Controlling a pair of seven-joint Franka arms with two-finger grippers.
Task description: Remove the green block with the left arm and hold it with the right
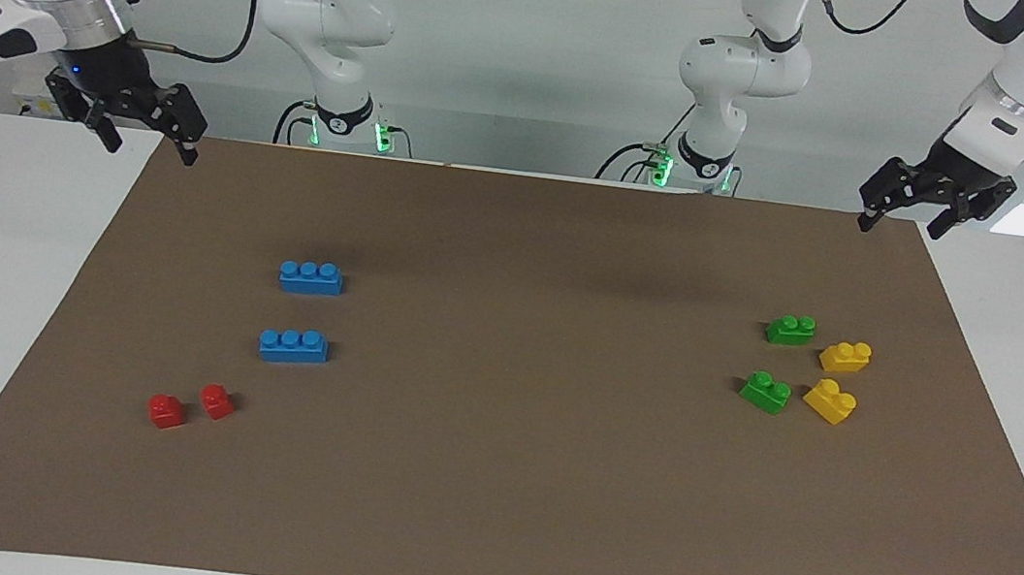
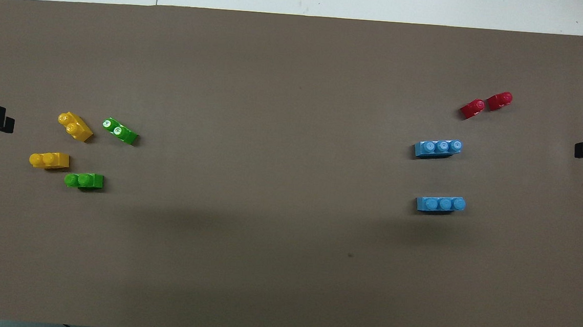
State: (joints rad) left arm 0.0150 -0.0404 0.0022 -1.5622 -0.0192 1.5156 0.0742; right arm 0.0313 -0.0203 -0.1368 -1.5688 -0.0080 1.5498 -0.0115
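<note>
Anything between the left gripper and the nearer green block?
No. The facing view shows only bare brown mat between the open left gripper and that green block.
</note>
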